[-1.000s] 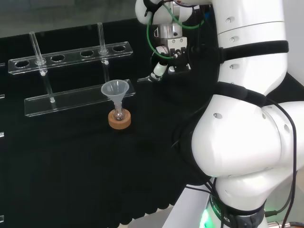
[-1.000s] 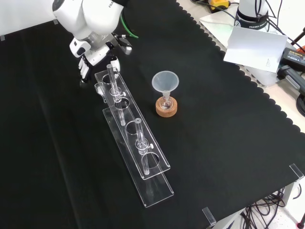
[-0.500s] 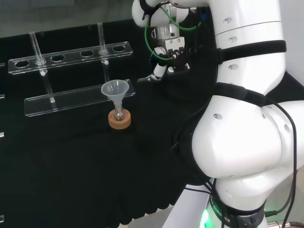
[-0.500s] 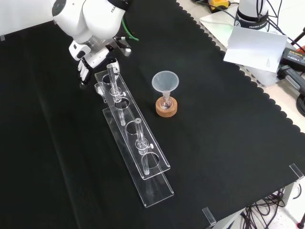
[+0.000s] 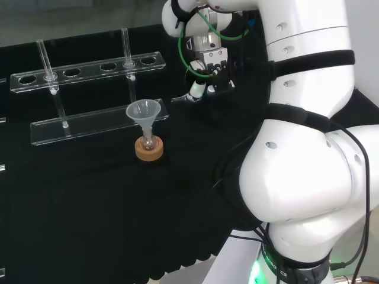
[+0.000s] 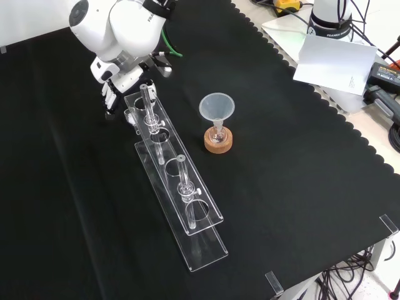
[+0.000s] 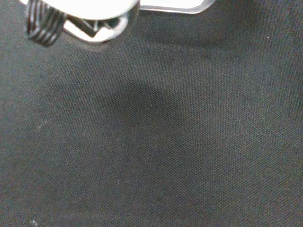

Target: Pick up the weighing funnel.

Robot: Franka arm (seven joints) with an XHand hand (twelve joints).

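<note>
Front view, left to right: the hand [image 6: 111, 92] hangs low over the tabletop [image 6: 300, 156] — I cannot tell whether it is closed on anything. Just beside it is the weighing funnel [image 6: 130, 114], a small clear piece at the tube rack's [image 6: 209, 250] far end — contact unconfirmed. The funnel [image 6: 216, 106] stands apart on its cork ring [image 6: 218, 142].

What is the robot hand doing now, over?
Hand low beside the test-tube rack's end, grip unclear. Weighing funnel right beside it, lift not confirmed. Rack close alongside.
</note>
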